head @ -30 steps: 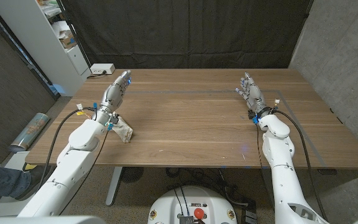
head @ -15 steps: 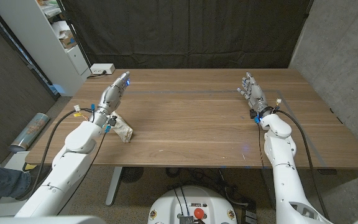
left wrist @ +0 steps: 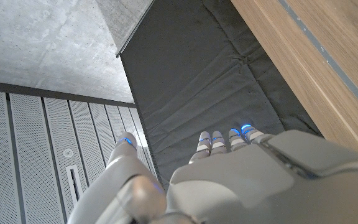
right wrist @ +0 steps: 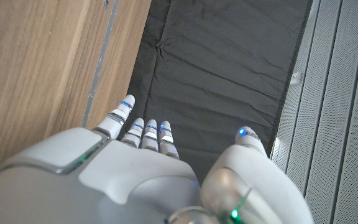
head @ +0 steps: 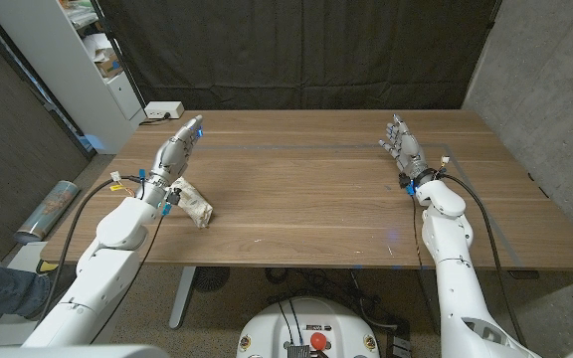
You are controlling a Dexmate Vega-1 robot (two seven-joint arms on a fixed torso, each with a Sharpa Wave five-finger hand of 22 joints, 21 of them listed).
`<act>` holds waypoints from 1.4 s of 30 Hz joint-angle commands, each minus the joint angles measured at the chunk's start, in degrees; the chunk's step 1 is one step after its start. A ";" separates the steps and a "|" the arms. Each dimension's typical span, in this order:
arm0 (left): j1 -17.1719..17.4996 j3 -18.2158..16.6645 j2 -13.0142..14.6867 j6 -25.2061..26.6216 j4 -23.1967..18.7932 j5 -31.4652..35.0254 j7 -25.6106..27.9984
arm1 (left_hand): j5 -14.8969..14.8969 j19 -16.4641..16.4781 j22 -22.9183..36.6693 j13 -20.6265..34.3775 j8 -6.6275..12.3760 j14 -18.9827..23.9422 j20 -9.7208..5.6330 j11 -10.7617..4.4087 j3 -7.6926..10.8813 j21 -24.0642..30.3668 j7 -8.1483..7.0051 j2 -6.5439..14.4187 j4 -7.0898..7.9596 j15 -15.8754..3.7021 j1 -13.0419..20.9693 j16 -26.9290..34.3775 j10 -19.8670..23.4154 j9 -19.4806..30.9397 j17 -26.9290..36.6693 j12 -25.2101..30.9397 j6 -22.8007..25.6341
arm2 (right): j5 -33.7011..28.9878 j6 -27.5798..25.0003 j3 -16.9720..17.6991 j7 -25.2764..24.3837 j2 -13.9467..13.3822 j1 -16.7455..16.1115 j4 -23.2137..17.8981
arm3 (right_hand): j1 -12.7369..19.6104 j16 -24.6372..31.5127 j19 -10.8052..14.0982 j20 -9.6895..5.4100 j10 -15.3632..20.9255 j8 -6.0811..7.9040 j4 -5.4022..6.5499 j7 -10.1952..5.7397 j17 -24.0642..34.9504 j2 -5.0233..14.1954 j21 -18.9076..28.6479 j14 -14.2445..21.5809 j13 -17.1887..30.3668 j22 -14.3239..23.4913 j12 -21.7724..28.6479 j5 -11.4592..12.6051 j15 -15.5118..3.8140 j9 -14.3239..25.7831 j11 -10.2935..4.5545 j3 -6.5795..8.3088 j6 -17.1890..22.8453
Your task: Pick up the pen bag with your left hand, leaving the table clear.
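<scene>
A white shelf unit stands at far left beside the wooden bench, with a rolled item on the floor below it and a small white box at the bench's far left corner. The robot's left hand is stretched out over the left part of the bench with its fingers extended and apart, holding nothing; the left wrist view shows its fingertips pointing toward the dark curtain behind the bench. The pen bag, a pale tan pouch, lies on the bench just beside the left wrist, nearer the front edge than the hand and not in its grip. Well apart across the bare wood, the right hand stands with fingers spread, gripping nothing, near the bench's right side.
</scene>
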 commanded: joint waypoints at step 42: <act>8.24 -7.71 -3.53 -9.50 -1.69 8.75 3.61 | 0.08 -2.28 0.32 0.28 0.13 0.70 1.07 -0.54 -0.32 0.35 -0.07 0.45 -0.26 -0.46 1.12 0.17 0.51 0.18 0.16 0.12 1.19 | -2.39 0.06 -1.39 -1.24 1.13 1.62 0.80 | 0.00 0.31 0.27 0.21 0.30 0.17 -0.01 0.16 0.10 0.72 0.46 0.08 0.14 0.28 0.51 0.45 0.45 0.23 0.39 -0.62 0.63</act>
